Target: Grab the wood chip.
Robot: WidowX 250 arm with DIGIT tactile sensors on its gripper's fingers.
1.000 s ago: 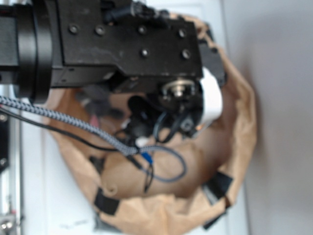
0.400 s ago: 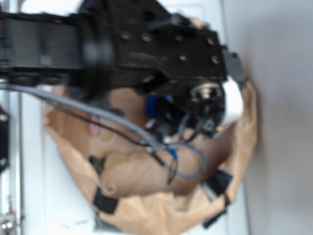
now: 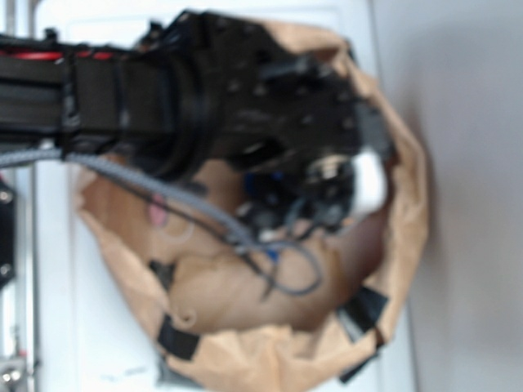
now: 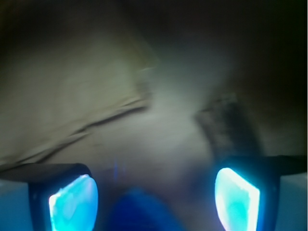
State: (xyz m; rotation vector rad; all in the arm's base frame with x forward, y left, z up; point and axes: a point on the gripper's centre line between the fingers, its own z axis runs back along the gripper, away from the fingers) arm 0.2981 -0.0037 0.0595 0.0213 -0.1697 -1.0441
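In the blurred wrist view a dark, rough, elongated strip, which I take for the wood chip [image 4: 229, 128], lies on the brown paper ahead and to the right. My gripper [image 4: 154, 199] is open, its two cyan-lit fingers [image 4: 73, 204] wide apart and holding nothing. The right finger stands just below the chip's near end. A blue sponge [image 4: 139, 211] sits low between the fingers. In the exterior view the black arm [image 3: 245, 98] covers the chip; only a bit of blue sponge [image 3: 265, 184] shows beneath the wrist.
Everything lies inside a crumpled brown paper bag [image 3: 400, 220] with black tape patches [image 3: 176, 336], on a white surface. A pink patch [image 3: 157, 214] shows at the bag's left. Grey and black cables [image 3: 204, 216] hang from the arm across the bag.
The arm has reached further right over the bag, and the wrist has turned and come lower. The blue sponge, hidden a second ago, now shows under the wrist.
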